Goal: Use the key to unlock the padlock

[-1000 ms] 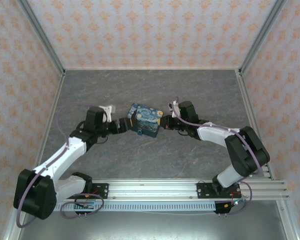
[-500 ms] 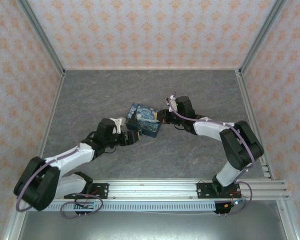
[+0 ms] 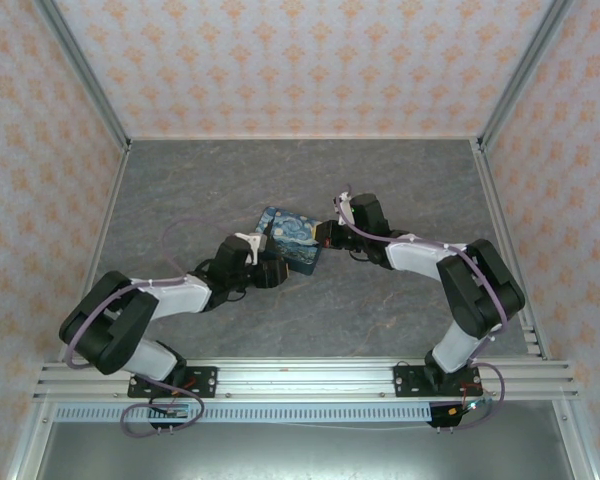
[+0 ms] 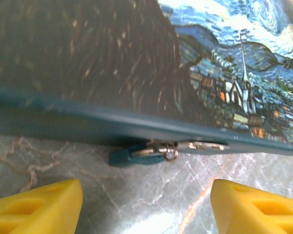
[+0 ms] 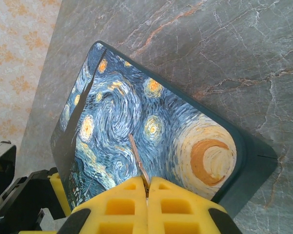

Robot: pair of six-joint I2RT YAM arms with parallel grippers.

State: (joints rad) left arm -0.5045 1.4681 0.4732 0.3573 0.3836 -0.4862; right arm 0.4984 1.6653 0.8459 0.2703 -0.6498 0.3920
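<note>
Since a second ago, the left arm has folded in and swung from the left end of the box (image 3: 292,240) round to its near side. The left gripper (image 3: 271,272) now faces the box's near long edge. Its yellow fingers (image 4: 36,204) stand apart with nothing between them.

Straight ahead of that gap lies the padlock (image 4: 128,156). It is small and teal, and rests on the table (image 4: 136,195) just under the box's lower edge. Its silvery shackle is hooked to the box's clasp.

The right gripper (image 5: 147,187) hangs over the painted lid. Its fingers are pressed together on the key (image 5: 136,155), a thin silver sliver pointing out across the lid.

The key is in hand, but the lock looks still fastened. Steadying the lock, bringing the key round to it, inserting it and turning all seem left to do.

The padlock sits tucked against the box wall and low on the table, so there is little room above or below it. Bare table opens on the near side and beyond the box. The enclosure walls stand well apart from both arms, but the two grippers work near each other.
</note>
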